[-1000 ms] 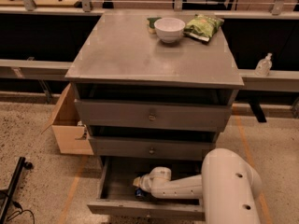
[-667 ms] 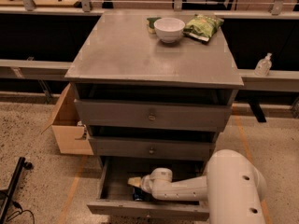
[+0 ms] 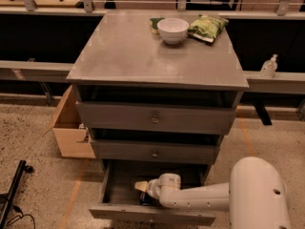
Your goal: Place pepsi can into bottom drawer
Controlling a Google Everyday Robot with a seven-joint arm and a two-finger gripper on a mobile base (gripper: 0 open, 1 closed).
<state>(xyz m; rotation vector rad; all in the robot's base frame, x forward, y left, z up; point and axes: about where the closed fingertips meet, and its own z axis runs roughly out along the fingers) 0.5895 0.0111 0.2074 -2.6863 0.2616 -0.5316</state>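
Note:
The bottom drawer (image 3: 119,185) of the grey cabinet is pulled open. My white arm reaches into it from the right, and my gripper (image 3: 142,189) is inside the drawer near its left-middle part. A small dark blue shape right under the gripper, low in the drawer, looks like the pepsi can (image 3: 145,200). Most of it is hidden by the gripper and the drawer's front wall. I cannot tell if the can rests on the drawer floor or hangs in the gripper.
The two upper drawers (image 3: 155,119) are slightly out. On the cabinet top stand a white bowl (image 3: 172,29) and a green chip bag (image 3: 207,27). A cardboard box (image 3: 71,130) sits at the left, a bottle (image 3: 269,67) on the right ledge.
My gripper has moved a little upward inside the bottom drawer. The things on the cabinet top have not moved.

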